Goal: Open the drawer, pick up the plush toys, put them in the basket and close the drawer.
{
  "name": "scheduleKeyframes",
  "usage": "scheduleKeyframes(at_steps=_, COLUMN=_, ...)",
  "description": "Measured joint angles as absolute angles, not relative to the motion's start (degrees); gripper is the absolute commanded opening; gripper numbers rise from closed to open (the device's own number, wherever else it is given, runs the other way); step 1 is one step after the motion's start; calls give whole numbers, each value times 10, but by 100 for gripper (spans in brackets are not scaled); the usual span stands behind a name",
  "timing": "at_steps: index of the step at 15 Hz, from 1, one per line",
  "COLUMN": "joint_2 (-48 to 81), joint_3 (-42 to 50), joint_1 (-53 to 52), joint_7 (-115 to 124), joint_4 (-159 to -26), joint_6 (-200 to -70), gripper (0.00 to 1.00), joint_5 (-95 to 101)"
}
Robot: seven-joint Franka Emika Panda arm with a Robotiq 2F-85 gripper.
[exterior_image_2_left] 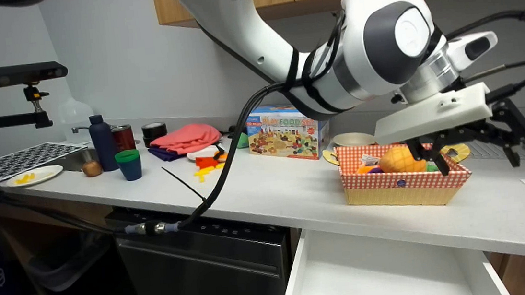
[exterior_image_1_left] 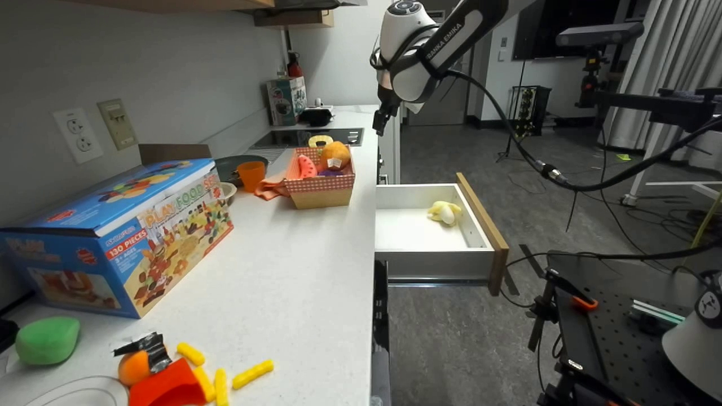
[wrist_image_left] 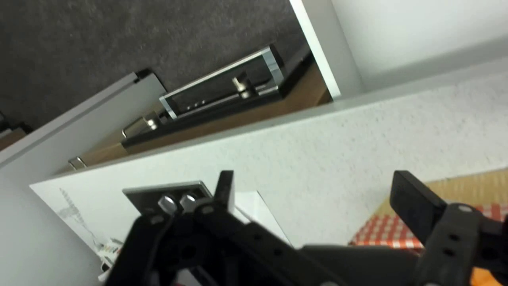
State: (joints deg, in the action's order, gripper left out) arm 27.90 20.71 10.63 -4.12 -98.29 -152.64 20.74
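Drawer (exterior_image_1_left: pixel 403 234): pulled out, right of centre in an exterior view; presumably so because a toy lies inside and closing comes last.
Yellow plush (exterior_image_1_left: pixel 444 213): on the drawer's bottom, right of centre in an exterior view, near the wooden front (exterior_image_1_left: pixel 483 217); not seen in the wrist view. That front may crowd the jaws on a descent; a soft body should forgive an off-centre pinch.
Basket (exterior_image_2_left: pixel 392 195): on the bench (exterior_image_2_left: pixel 271 185), right of centre in an exterior view, near the edge by the drawer. Probably sited there to keep the carry short; low sides suit a release from above.
Orange plush (exterior_image_2_left: pixel 402 159): in the basket, near a red slice (exterior_image_1_left: pixel 307 167), its top above the rim; what bears it from below is hidden. Likely the finished half of the pair. The fill leaves little depth, so a second toy could roll off.
Pincer (exterior_image_2_left: pixel 478 163): right of the frame in an exterior view, above the bench by the basket's right end; jaws spread wide, nothing held. In the wrist view bench shows between them. That spread would serve a pick of the yellow plush.
Box (exterior_image_2_left: pixel 285 138): just right of centre in an exterior view, well back on the bench; plausibly there to leave working room.
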Motion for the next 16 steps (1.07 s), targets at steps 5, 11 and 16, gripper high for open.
scheduleKeyframes(at_steps=5, joint_2=289, joint_3=218, joint_1=105, joint_7=-3, joint_4=-993, joint_6=-1488, gripper=100, joint_5=228)
scheduleKeyframes(at_steps=11, joint_2=293, joint_3=204, joint_1=109, joint_7=-6, joint_4=-984, joint_6=-1431, gripper=100, joint_5=219)
scheduleKeyframes(at_steps=16, joint_2=355, joint_3=186, joint_1=124, joint_7=-6, joint_4=-945, joint_6=-1282, gripper=100, joint_5=201)
